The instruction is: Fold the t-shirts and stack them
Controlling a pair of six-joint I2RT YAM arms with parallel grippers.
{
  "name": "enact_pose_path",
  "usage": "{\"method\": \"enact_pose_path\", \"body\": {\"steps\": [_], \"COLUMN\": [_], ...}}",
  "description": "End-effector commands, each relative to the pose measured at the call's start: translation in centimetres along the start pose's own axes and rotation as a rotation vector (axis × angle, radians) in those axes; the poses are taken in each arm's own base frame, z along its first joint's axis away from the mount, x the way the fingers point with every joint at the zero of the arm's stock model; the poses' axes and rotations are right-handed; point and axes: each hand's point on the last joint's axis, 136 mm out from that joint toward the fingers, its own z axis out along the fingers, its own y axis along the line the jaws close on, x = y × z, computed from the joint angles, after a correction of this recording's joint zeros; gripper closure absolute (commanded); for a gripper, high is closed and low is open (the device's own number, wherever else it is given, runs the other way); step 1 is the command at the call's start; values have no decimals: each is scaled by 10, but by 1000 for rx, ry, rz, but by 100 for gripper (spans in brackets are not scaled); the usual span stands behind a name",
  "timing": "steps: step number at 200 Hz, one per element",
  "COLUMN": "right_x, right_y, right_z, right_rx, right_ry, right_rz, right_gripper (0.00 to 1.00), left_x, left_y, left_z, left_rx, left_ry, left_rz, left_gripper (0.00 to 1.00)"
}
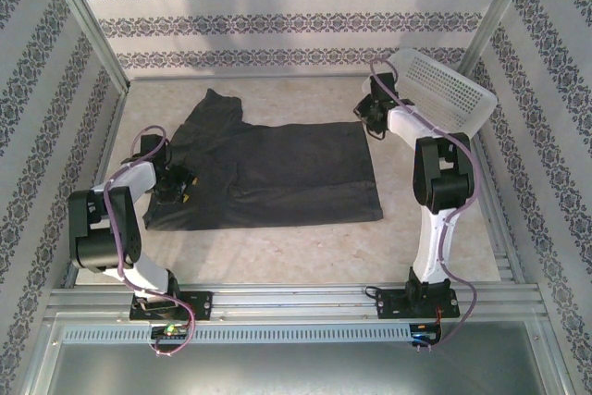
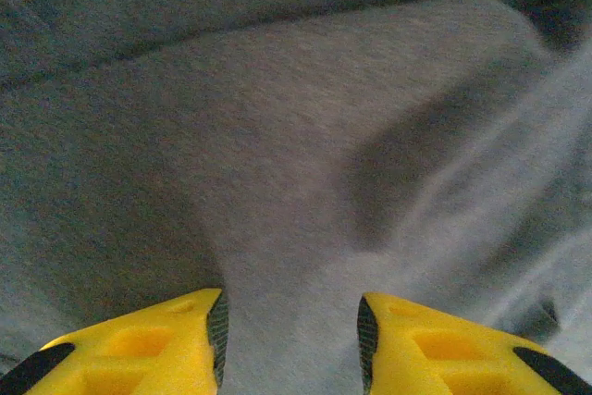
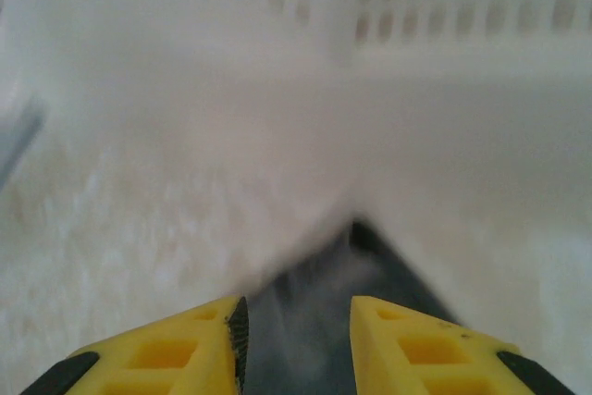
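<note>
The dark charcoal t-shirt point(image 1: 277, 168) lies mostly flat on the table, with a sleeve poking out toward the back left. My left gripper point(image 1: 176, 190) is low over the shirt's left part. In the left wrist view its yellow fingers point(image 2: 185, 339) stand apart over wrinkled grey cloth point(image 2: 277, 164), so the left gripper point(image 2: 289, 307) is open. My right gripper point(image 1: 373, 117) hovers at the shirt's far right corner. The right wrist view shows that gripper point(image 3: 298, 307) open, with the dark corner of the shirt point(image 3: 342, 312) lying between and below the fingers.
A white lattice basket point(image 1: 444, 90) leans tilted at the back right, just behind the right arm, and its wall point(image 3: 444, 6) fills the top of the right wrist view. Patterned walls enclose the table point(image 1: 277, 252); a metal rail runs along the near edge.
</note>
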Motion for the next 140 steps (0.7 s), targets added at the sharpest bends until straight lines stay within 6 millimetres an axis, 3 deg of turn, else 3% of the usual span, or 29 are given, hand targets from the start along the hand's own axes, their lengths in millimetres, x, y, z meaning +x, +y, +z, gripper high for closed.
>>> {"method": "enact_pose_path", "body": {"steps": [1, 30, 57, 81, 109, 140], "right_x": [41, 118, 166, 190, 205, 219], "right_y": [9, -25, -63, -99, -130, -161], "right_z": [-45, -68, -72, -73, -76, -82], "right_rx": [-25, 50, 100, 167, 246, 344], "right_ry": [36, 150, 258, 329, 362, 406], "right_rz": [-44, -57, -38, -14, 6, 46], "right_gripper": [63, 63, 63, 64, 64, 63], "left_x": [-6, -5, -5, -1, 7, 17], "left_y": [22, 31, 35, 41, 50, 72], "left_z": [4, 7, 7, 7, 7, 2], "left_rx": [-90, -118, -136, -154, -171, -219], "left_ry": [-30, -35, -34, -25, 0, 7], "left_rz": [-33, -36, -31, -37, -68, -118], "left_gripper": [58, 58, 58, 58, 58, 60]}}
